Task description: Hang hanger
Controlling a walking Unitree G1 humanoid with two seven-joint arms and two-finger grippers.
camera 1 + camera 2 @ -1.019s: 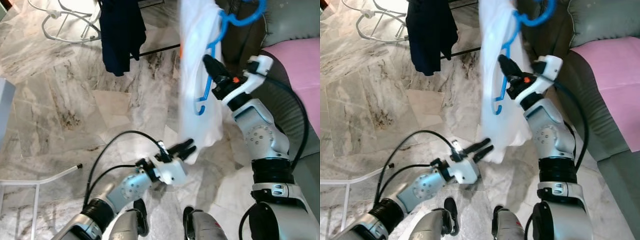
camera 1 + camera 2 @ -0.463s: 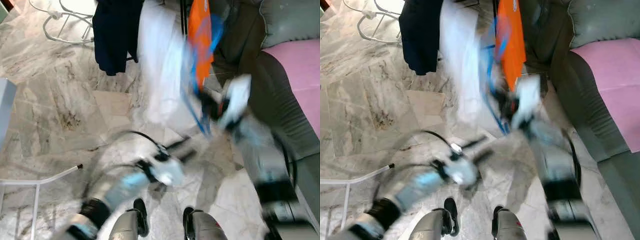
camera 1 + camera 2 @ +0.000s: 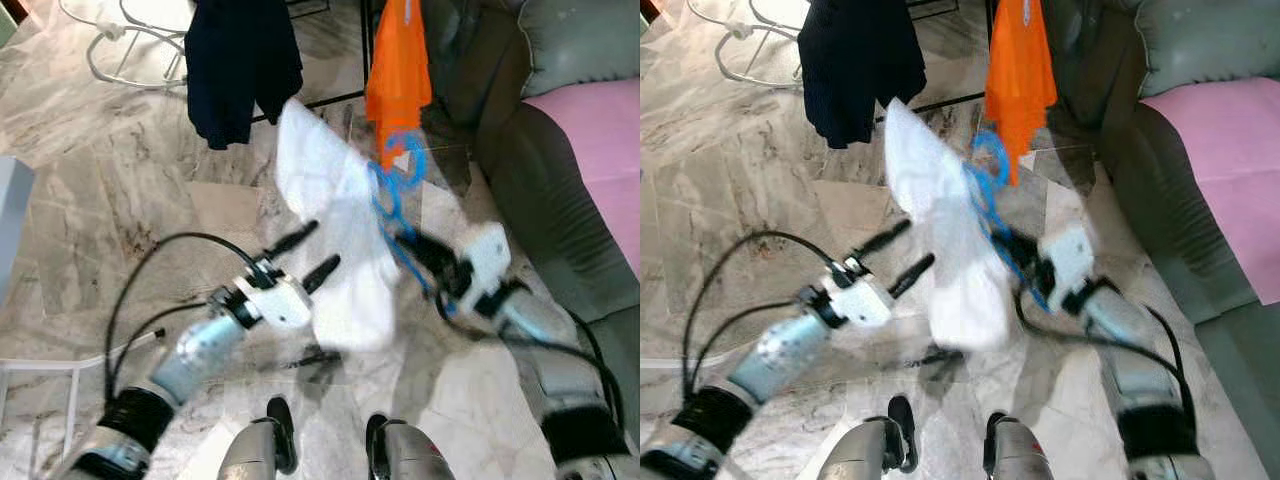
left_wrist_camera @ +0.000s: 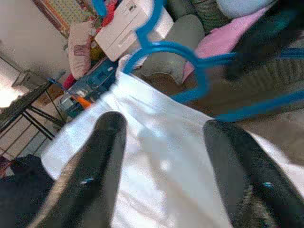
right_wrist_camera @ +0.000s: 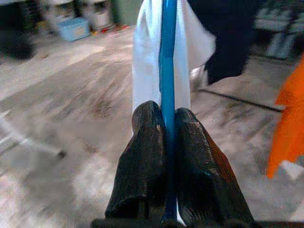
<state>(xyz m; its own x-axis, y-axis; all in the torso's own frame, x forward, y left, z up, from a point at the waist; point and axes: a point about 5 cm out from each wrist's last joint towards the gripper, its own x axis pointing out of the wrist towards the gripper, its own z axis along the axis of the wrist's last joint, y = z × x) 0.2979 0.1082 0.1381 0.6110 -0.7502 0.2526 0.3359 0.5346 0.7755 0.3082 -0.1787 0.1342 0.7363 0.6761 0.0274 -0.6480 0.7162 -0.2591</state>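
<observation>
A blue plastic hanger (image 3: 393,196) carries a white garment (image 3: 335,250), held low over the marble floor and tilted. My right gripper (image 3: 422,252) is shut on the hanger's thin blue bar (image 5: 167,57), fingers pressed on either side of it. My left gripper (image 3: 320,246) is open just left of the white cloth, and its two black fingers (image 4: 102,156) point at the garment (image 4: 161,166) without touching it. The hanger's hook (image 4: 156,45) shows above the cloth. An orange garment (image 3: 398,70) and a dark navy garment (image 3: 240,65) hang from a rack at the back.
A grey sofa (image 3: 560,200) with a pink cushion (image 3: 600,130) fills the right side. A white rack base (image 3: 130,45) lies at the back left and a white frame (image 3: 60,372) at the near left. My feet (image 3: 330,450) stand on the marble floor.
My right arm has dropped from high up to low in front of me, bringing the hanger and white garment down. The left gripper has risen beside the cloth. The orange garment now shows.
</observation>
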